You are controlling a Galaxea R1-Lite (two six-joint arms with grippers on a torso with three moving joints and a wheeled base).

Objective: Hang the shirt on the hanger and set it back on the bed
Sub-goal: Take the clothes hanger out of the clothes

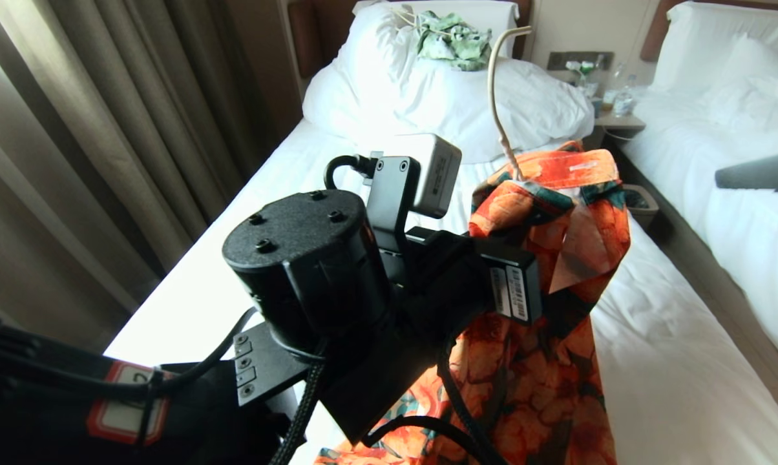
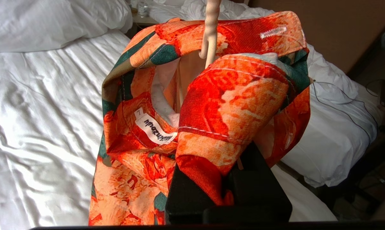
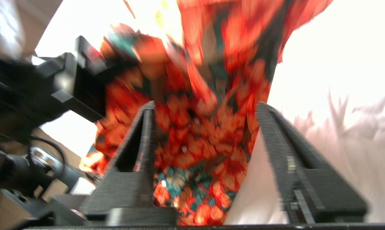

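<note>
- Progress: the shirt (image 1: 544, 271) is already on the hanger (image 1: 495, 97). In the left wrist view the pale hook stem rises out of the collar opening, with the white neck label (image 2: 154, 129) visible inside.
- Location: the shirt is held up in the air above the bed (image 1: 673, 361), collar uppermost. Its lower part hangs down toward the white sheet. Whether the hem touches the sheet cannot be told.
- Remaining, by judgement: the hung shirt has yet to be lowered and laid on the bed, then released. How squarely the shoulders sit on the hanger arms cannot be confirmed; the arms are hidden under fabric.
- Left end effector (image 2: 227, 191): closed narrow on the shirt at the shoulder, just below the collar, with orange fabric bunched between the fingers. It carries the garment's weight.
- Right end effector (image 3: 205, 134): fingers spread apart and holding nothing. It is raised off to the right, facing the hanging front of the shirt, which shows between the fingers. Contact with the cloth cannot be told.
- Other items: a pale green-and-white garment (image 1: 457, 39) lies on the duvet near the headboard, well apart from the shirt.
</note>
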